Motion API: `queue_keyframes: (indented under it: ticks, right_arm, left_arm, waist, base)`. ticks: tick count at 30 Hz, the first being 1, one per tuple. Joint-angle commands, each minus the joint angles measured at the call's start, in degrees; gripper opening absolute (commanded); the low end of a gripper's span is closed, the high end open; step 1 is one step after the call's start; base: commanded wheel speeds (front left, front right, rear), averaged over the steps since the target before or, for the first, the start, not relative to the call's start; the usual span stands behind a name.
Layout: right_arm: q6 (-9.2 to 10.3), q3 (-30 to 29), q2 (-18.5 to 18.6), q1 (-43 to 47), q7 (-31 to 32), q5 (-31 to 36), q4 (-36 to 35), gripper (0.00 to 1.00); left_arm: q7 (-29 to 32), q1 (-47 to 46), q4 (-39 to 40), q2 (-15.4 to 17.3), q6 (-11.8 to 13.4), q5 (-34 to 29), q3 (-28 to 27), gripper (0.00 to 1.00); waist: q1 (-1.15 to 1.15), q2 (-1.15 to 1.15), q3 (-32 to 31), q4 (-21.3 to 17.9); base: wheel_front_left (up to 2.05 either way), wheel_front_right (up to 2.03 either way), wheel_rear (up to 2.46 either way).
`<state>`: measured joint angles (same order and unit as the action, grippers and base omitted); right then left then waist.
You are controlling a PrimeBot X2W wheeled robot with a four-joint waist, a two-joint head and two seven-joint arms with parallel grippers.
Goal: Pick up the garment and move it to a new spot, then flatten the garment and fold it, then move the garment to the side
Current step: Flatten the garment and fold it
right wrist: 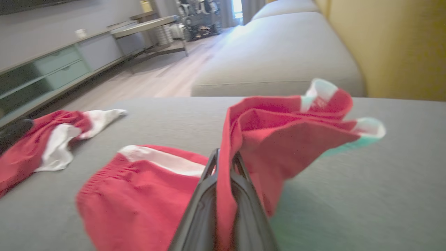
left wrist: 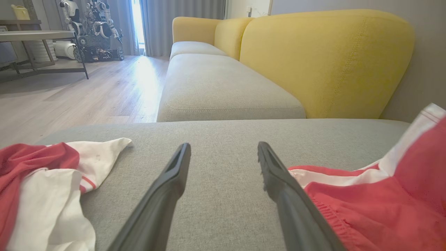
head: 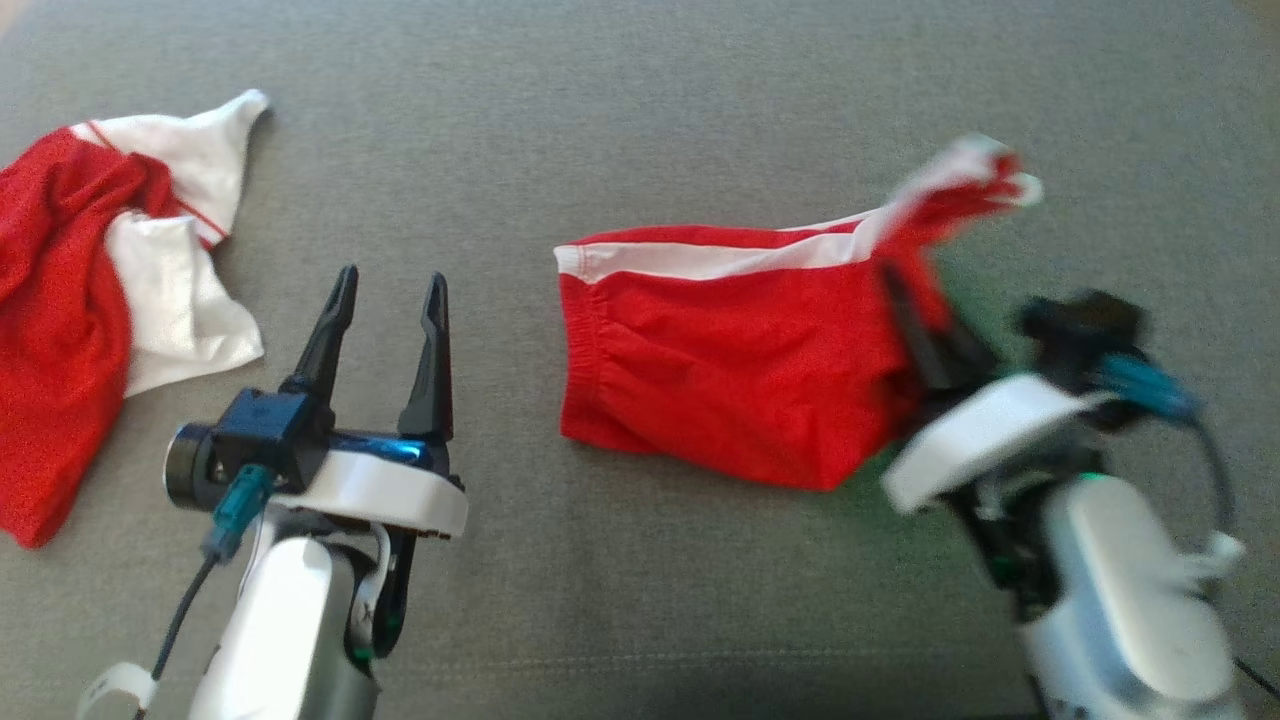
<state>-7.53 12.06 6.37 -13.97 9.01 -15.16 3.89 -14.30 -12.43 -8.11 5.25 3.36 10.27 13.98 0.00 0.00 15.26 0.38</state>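
Observation:
The garment (head: 720,360) is a pair of red shorts with a white side stripe, lying on the grey sofa seat right of centre. My right gripper (head: 895,285) is shut on its right part, and that end is lifted and blurred. In the right wrist view the red cloth of the garment (right wrist: 139,195) is pinched between the closed fingers of the right gripper (right wrist: 224,155) and rises above them. My left gripper (head: 392,280) stands open to the left of the shorts with nothing in it. The left wrist view shows the left gripper (left wrist: 223,146) over bare cushion, the garment (left wrist: 383,209) to its right.
A second red and white garment (head: 90,300) lies crumpled at the far left of the seat, seen also as a crumpled cloth (left wrist: 41,181) in the left wrist view. The yellow backrest (left wrist: 327,59) runs along one side. Wooden floor (left wrist: 87,90), a table (left wrist: 35,35) and another robot (left wrist: 94,28) lie beyond.

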Motion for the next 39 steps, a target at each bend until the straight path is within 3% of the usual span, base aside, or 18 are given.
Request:
queue_keyframes:
  ticks: [1, 6, 17, 19, 24, 28, 39]
  right_arm:
    - [0.04, 5.19, -0.62, -3.41, 1.11, -0.82, -2.74, 0.0]
    - [0.04, 15.35, -2.16, -7.83, 2.2, -4.09, 0.95, 0.0]
    - [0.04, 23.26, -3.41, -10.88, -1.01, -9.4, 13.86, 0.0]
    - [0.04, 25.09, -3.45, -11.52, -2.13, -10.13, 14.46, 1.0]
    - [0.04, 28.26, -3.44, -12.84, -5.71, -11.31, 12.06, 1.0]
    - [0.04, 26.9, -1.94, -11.95, -8.94, -11.18, 7.55, 1.0]
    - [0.04, 4.22, 0.23, -2.61, -10.78, -4.38, -0.86, 1.0]
  left_arm:
    - [-0.7, -0.15, 1.47, 0.91, 0.26, 0.13, -1.65, 1.0]
    - [-0.7, 0.58, 1.37, 0.34, 0.69, 0.83, -1.52, 1.0]
    - [-0.7, 0.58, 1.67, -0.36, 0.6, 1.07, -0.77, 1.0]
    - [-0.7, 0.63, 1.67, -0.45, 0.66, 1.08, -0.87, 1.0]
    - [-0.7, 0.53, 1.61, -0.32, 0.6, 0.76, -1.21, 1.0]
    - [-0.7, 0.55, 1.66, -0.02, 0.85, 0.4, -1.67, 1.0]
    - [-0.7, 1.23, 2.36, 1.49, 1.65, -0.02, -3.24, 1.0]
  waist:
    - [0.0, 0.0, -0.88, 1.22]
    - [0.0, 0.0, -1.68, 3.71]
    - [0.0, 0.0, 0.1, 7.55]
    - [0.0, 0.0, 0.32, 7.41]
    - [0.0, 0.0, 0.25, 6.19]
    - [0.0, 0.0, -0.22, 4.91]
    - [0.0, 0.0, -1.36, 1.54]
  base:
    - [0.0, 0.0, 0.0]
    - [0.0, 0.0, 0.0]
    - [0.0, 0.0, 0.0]
    - [0.0, 0.0, 0.0]
    - [0.0, 0.0, 0.0]
    - [0.0, 0.0, 0.0]
    - [0.0, 0.0, 0.0]
